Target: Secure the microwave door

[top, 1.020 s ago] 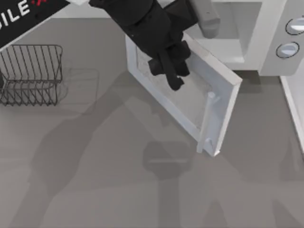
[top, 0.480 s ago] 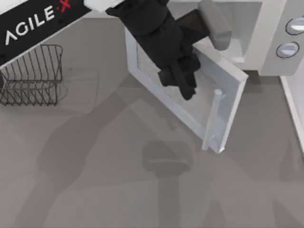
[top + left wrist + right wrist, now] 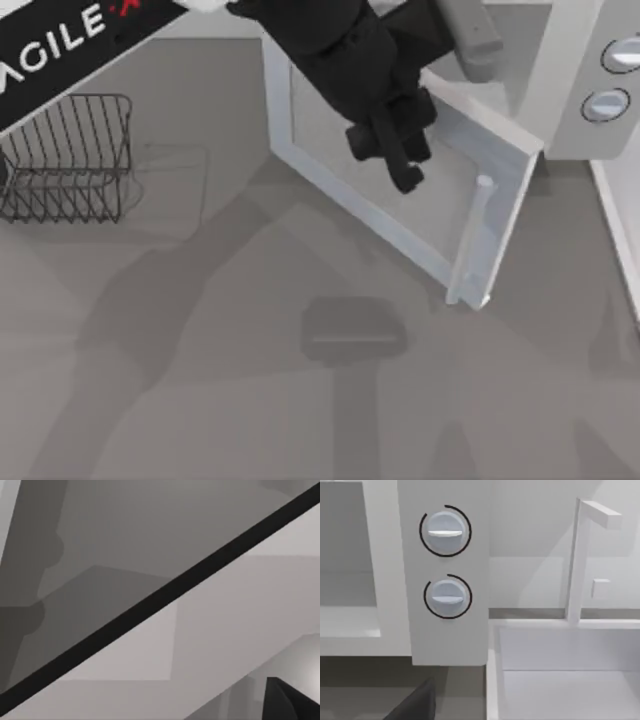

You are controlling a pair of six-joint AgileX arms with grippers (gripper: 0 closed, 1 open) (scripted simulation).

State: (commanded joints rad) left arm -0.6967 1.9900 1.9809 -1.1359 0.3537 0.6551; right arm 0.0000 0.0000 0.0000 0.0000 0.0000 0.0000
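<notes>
The microwave (image 3: 575,90) is a white box at the table's back right, with two grey knobs (image 3: 607,103) on its side panel. Its door (image 3: 330,160) stands partly open, hinged at the left, window facing out. The pale bar handle (image 3: 470,240) runs along the door's free edge. My left gripper (image 3: 400,165) is shut and presses on the door's outer face near the window's middle. In the left wrist view the door's face (image 3: 225,615) is very close. The right wrist view faces the knobs (image 3: 445,530), with a dark part of my right gripper (image 3: 415,705) low in it.
A dark wire rack (image 3: 65,155) stands at the table's left. A white basin (image 3: 570,670) with an upright post (image 3: 575,560) sits beside the microwave on the right; its edge (image 3: 615,230) runs along the table's right side. Bare grey table lies in front.
My left gripper has moved right and toward the microwave, pushing the door. The door's free edge has swung closer to the microwave body.
</notes>
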